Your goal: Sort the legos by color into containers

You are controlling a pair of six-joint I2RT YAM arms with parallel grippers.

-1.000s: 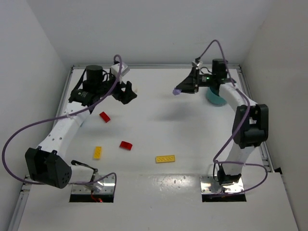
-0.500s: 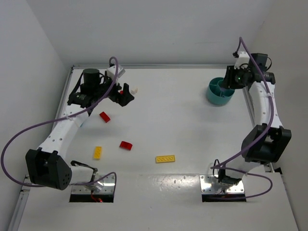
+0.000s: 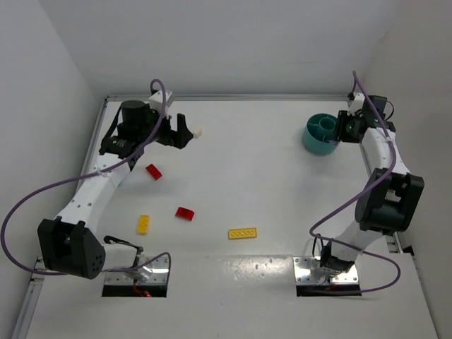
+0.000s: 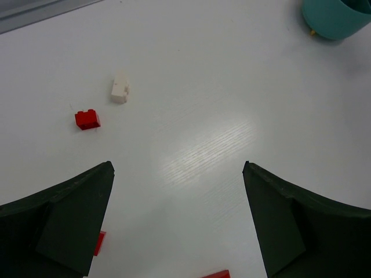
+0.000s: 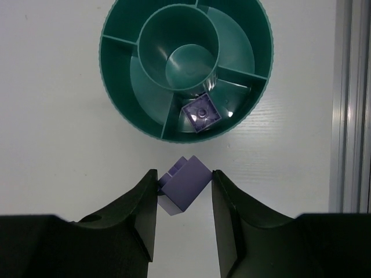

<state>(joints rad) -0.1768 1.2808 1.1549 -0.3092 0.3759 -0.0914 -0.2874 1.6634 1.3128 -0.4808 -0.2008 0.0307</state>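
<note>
The round teal tub (image 3: 314, 145) stands at the back right; the right wrist view looks down into its compartments (image 5: 103, 58). One purple brick (image 5: 200, 113) lies in a near compartment. My right gripper (image 3: 344, 127) (image 5: 184, 174) is shut on a second purple brick (image 5: 184, 184), held tilted just short of the tub's rim. My left gripper (image 3: 185, 134) (image 4: 178, 168) is open and empty at the back left. A white brick (image 3: 200, 131) (image 4: 120, 88) and a small red brick (image 4: 87, 119) lie ahead of it.
Two red bricks (image 3: 153, 171) (image 3: 185, 213) and two yellow bricks (image 3: 143, 224) (image 3: 242, 233) lie on the white table. A metal rail (image 5: 348, 104) runs along the table's right edge beside the tub. The tub also shows in the left wrist view (image 4: 336, 17).
My right arm swung from the table's middle back to the tub at the far right, carrying the purple brick. My left gripper shifted slightly to the left.
</note>
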